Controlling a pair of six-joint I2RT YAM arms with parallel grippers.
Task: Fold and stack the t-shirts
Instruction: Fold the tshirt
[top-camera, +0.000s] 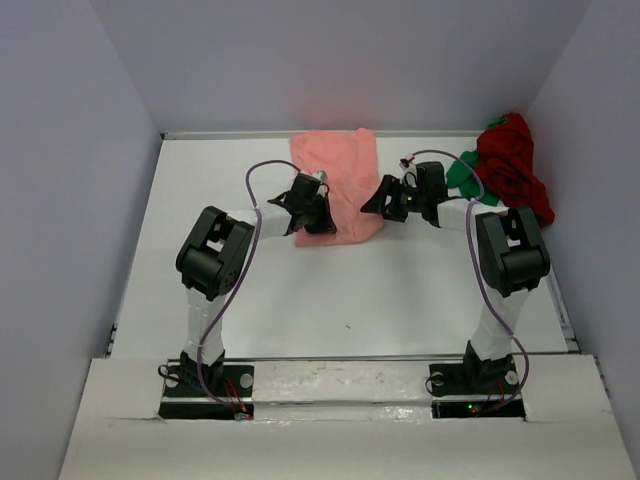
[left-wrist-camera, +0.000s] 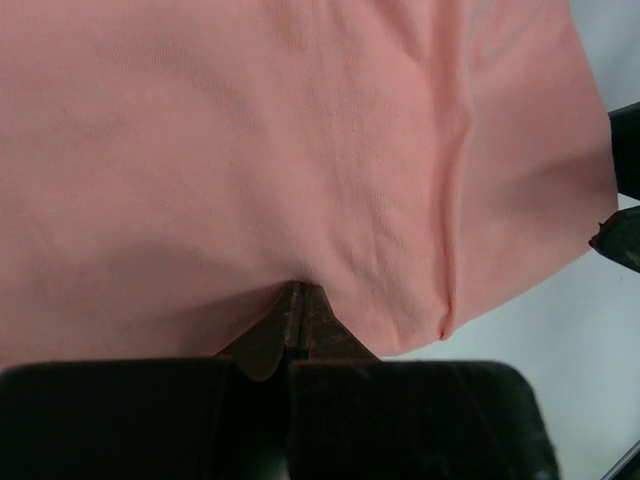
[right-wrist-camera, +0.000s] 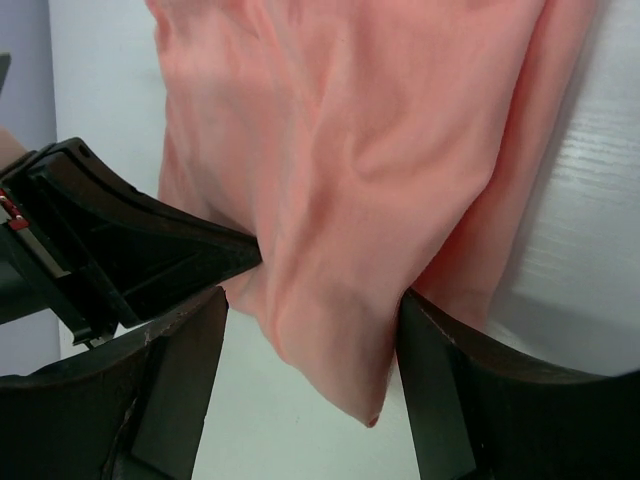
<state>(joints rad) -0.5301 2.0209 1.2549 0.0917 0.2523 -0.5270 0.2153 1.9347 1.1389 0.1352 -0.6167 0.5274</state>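
Note:
The salmon-pink t-shirt (top-camera: 340, 185) lies partly folded at the back middle of the table. My left gripper (top-camera: 315, 215) is shut on its near left edge; in the left wrist view the closed tips (left-wrist-camera: 297, 295) pinch the pink cloth (left-wrist-camera: 250, 150). My right gripper (top-camera: 378, 203) is open at the shirt's near right corner. In the right wrist view that corner (right-wrist-camera: 340, 300) hangs between the spread fingers (right-wrist-camera: 190, 340). The dark red t-shirt (top-camera: 512, 165) and the bright green t-shirt (top-camera: 462, 170) lie crumpled together at the back right.
White walls close in the table on the left, back and right. The red and green heap leans against the right wall. The left gripper's body (right-wrist-camera: 120, 250) sits close beside my right fingers. Bare white tabletop (top-camera: 350, 300) lies between the arms.

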